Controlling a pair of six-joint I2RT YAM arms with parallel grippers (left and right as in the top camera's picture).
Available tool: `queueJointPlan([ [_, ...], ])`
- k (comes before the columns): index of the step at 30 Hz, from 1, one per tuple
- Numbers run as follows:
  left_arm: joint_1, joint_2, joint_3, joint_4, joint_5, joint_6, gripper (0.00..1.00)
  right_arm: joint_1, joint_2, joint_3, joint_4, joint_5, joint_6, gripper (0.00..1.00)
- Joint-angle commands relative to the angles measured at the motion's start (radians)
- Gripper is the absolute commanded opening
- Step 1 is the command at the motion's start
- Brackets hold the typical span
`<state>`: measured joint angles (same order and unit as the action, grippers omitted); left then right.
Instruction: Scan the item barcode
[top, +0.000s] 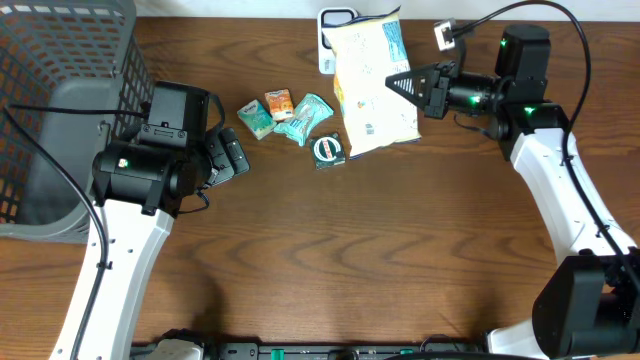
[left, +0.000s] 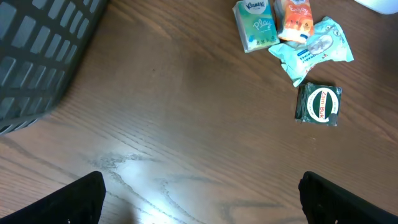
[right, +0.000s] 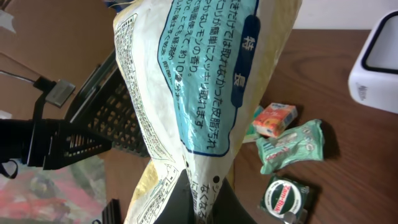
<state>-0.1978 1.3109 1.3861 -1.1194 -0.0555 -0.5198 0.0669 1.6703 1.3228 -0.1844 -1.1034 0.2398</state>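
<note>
At upper centre the right gripper (top: 400, 82) pinches the bag (top: 372, 85) in the air, clear of the scanner (top: 336, 20), likely presenting its barcode, while the left gripper (top: 235, 155) hangs spread wide.

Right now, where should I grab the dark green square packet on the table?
Probably from above, pinching the dark green packet across its left and right edges: it lies flat, those edges look free, and the teal packet crowds its far edge.

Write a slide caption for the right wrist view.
Right fingers pinch a printed yellow-and-teal pouch, with small packets lying on the wooden table behind.
</note>
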Motion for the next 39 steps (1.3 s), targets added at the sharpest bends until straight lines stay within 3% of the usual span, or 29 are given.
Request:
queueJointPlan([
  [1, 0.004, -0.003, 0.003, -0.003, -0.009, -0.002, 0.98, 0.028, -0.03, 0.006, -0.001, -0.029, 0.018, 0.01],
  [39, 0.004, -0.003, 0.003, -0.003, -0.009, -0.002, 0.98, 0.085, -0.03, 0.005, -0.046, 0.058, 0.006, 0.01],
])
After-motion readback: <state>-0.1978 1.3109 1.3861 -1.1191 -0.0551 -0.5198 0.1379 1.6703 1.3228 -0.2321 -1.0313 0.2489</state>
